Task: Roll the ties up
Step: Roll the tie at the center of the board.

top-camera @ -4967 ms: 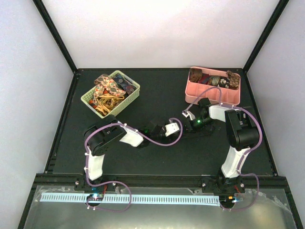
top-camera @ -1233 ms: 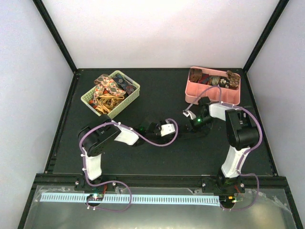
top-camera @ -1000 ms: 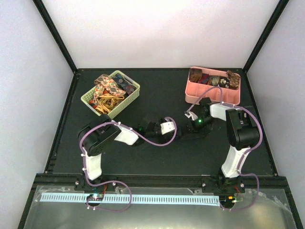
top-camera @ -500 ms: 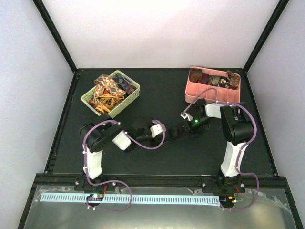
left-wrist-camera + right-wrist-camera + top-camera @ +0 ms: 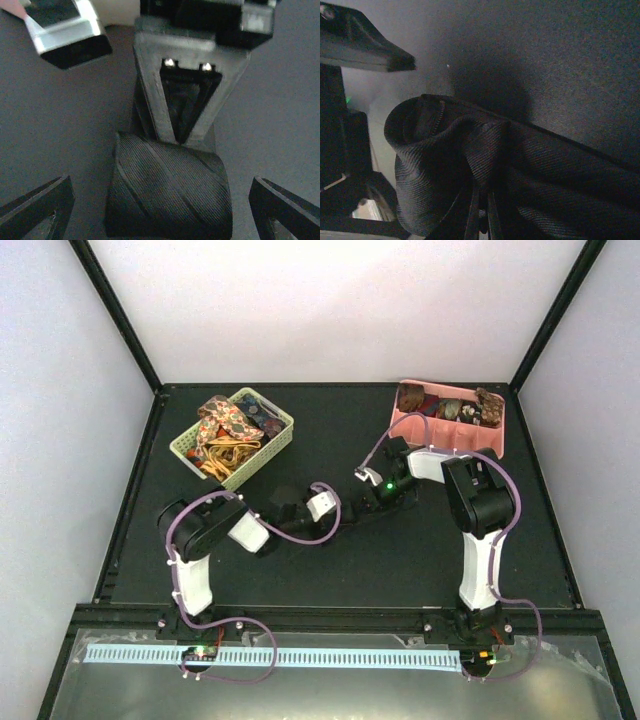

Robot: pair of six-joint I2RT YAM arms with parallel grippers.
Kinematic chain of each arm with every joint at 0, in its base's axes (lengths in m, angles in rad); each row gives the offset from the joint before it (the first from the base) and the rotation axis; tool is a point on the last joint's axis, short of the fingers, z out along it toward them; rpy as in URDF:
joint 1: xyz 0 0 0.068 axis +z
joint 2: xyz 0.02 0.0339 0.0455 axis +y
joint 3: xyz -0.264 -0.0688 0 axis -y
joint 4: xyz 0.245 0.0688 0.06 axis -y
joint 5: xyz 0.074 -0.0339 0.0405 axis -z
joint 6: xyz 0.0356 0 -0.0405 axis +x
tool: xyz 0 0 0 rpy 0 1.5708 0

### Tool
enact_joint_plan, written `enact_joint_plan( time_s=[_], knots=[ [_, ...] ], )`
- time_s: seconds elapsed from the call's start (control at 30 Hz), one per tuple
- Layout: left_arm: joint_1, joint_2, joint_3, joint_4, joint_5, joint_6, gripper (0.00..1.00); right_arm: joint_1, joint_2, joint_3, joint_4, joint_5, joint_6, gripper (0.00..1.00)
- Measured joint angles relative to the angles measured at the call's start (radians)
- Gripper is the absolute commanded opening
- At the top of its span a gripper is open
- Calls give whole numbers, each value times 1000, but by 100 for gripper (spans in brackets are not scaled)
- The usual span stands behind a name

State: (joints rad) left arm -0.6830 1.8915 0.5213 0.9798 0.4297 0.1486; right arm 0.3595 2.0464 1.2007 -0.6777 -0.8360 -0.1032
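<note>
Pinching the black tie (image 5: 167,192), the right gripper (image 5: 184,137) stops the roll coming undone; the left gripper (image 5: 160,205) is spread wide.

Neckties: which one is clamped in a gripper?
The plain black ribbed fabric tie, coiled, pinched by the right gripper; patterned ones lie in the green basket and pink tray.

One camera looks down from above and behind me over the whole table (image 5: 340,440); both wrist cameras sit close — sharing the black rolled tie (image 5: 167,197).
</note>
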Motion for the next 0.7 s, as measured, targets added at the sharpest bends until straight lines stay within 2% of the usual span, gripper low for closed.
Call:
enact_joint_plan(
  time_s=[0.27, 0.43, 0.7],
  knots=[
    [-72, 35, 25, -92, -127, 61, 98, 0, 0, 0, 0, 0, 0, 2],
    [-85, 41, 84, -167, -129, 85, 83, 0, 0, 0, -3, -4, 0, 2],
    [-92, 72, 173, -248, -171, 89, 69, -1, -53, -30, -45, -16, 1, 2]
  ],
)
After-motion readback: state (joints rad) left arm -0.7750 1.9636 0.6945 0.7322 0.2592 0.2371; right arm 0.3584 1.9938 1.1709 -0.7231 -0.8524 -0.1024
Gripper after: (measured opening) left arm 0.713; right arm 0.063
